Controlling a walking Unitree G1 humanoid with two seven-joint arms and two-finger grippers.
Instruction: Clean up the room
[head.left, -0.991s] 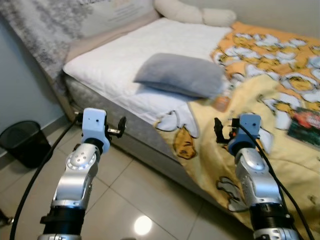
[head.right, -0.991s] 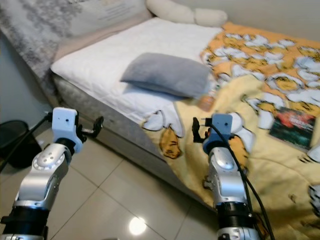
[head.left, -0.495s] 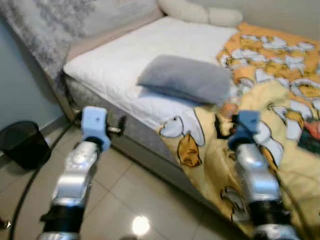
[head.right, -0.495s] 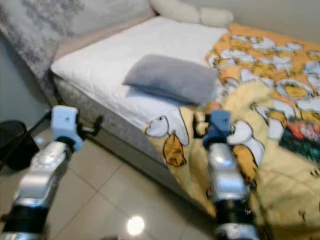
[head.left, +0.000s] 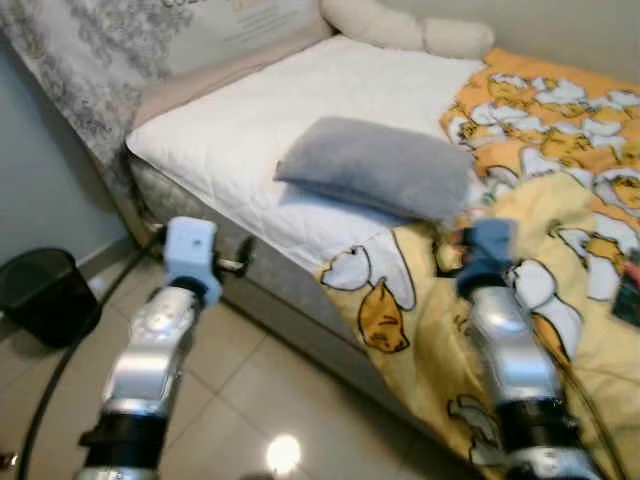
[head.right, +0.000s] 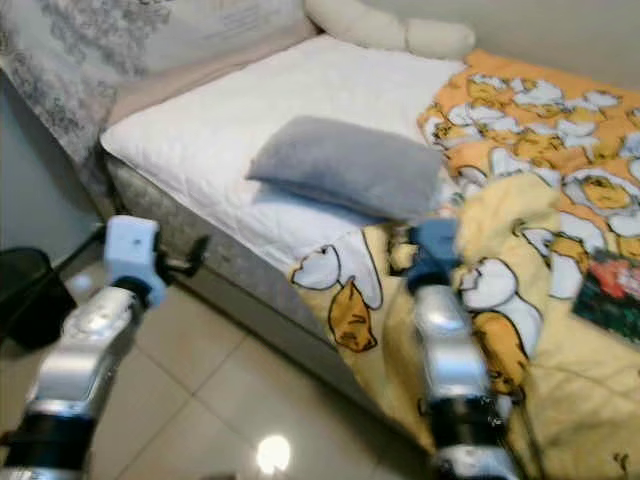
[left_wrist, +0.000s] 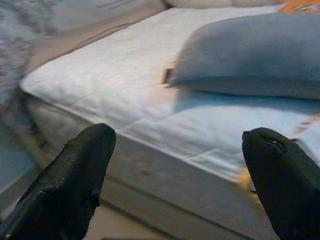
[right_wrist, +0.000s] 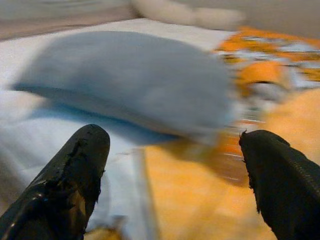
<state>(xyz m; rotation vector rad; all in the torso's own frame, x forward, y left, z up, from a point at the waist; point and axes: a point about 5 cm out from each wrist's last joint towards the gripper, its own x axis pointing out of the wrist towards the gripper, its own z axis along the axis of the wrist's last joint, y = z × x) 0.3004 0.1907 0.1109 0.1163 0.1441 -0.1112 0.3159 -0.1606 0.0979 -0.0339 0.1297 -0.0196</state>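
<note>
Now both tools wide and empty: right tool (right_wrist: 170, 165) nearing grey pillow (head.left: 375, 165) on bed (head.left: 250, 120); left tool (left_wrist: 175, 170) should approach low, grip the pillow's edge.

**Robot closes in on the bed**

The camera now sits nearer the bed (head.left: 250, 130), with the grey pillow (head.left: 375, 165) larger in view. The right hand (head.left: 447, 248) reaches further over the yellow blanket (head.left: 440, 330), now just below the pillow's near edge.

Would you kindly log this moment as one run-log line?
scene: bed | left gripper: open, facing mattress edge | right gripper: open, facing grey pillow | holding: nothing
</note>
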